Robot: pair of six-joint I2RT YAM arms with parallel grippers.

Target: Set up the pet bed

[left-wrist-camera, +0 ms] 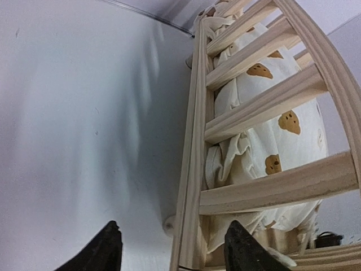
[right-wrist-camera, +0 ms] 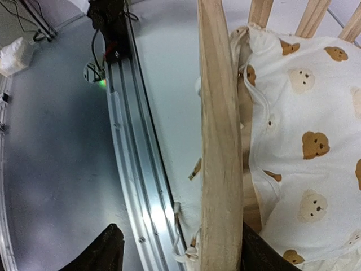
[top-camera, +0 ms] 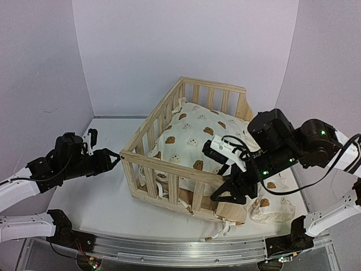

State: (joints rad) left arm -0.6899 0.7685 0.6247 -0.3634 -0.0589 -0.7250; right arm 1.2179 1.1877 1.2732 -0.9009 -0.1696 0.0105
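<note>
The pet bed (top-camera: 163,167) sits slantwise in the middle of the counter (top-camera: 90,197), with its open side facing near right. The bear-print cushion (top-camera: 197,130) lies inside it and spills out over that open side onto the counter.

The left fingers (left-wrist-camera: 110,251) are spread at the bed's near left corner. One tip is outside the frame over bare counter, the other is against the slats, and neither is clamping. The right fingers (right-wrist-camera: 110,251) are also spread, astride a wooden bar at the near right corner. I can't quite tell whether that bar is a corner post or a rail end.

The cloth looks like the main worry. The cushion and its ties (right-wrist-camera: 180,248) bunch up right beside the bar, so if the right fingers close there they could pinch fabric along with the wood. A pull would then drag the cushion askew. On the left, the inner tip could snag cloth through the slats. If only one arm grips or tugs, the light frame would likely swivel on its feet instead of moving straight.

There is plenty of bare counter to the left of the bed, but little or none behind it. The near right is tight. The metal strip (right-wrist-camera: 132,169) along the counter's near edge is just beside the bar, and the overhanging cushion fills the corner, so a shove that way could send cloth over the edge.
</note>
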